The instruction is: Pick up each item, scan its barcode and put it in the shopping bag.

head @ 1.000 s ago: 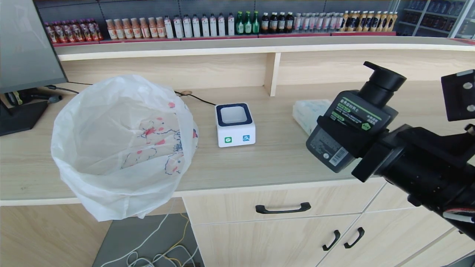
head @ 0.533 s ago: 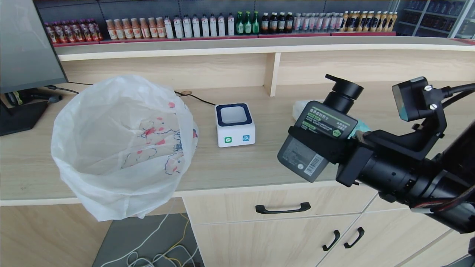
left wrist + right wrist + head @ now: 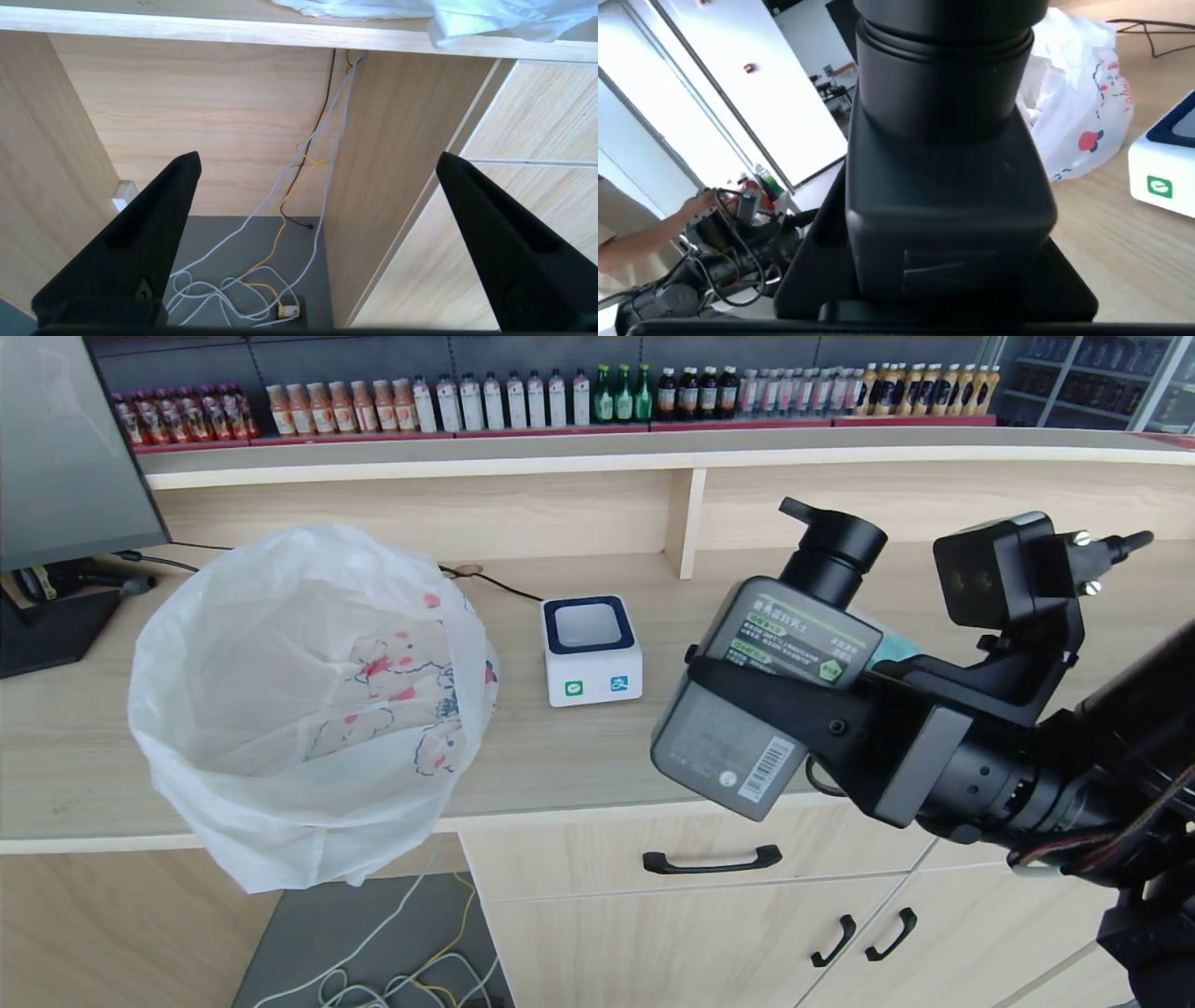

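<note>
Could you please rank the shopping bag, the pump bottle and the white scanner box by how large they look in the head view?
1. The shopping bag, clearly largest.
2. The pump bottle; it is held nearer the camera, so its look is inflated.
3. The white scanner box, smallest.

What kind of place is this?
Most likely a shop checkout: bottled drinks on shelves behind, a barcode scanner on the wooden counter, an open shopping bag beside it. The right gripper holds a pump bottle.
</note>
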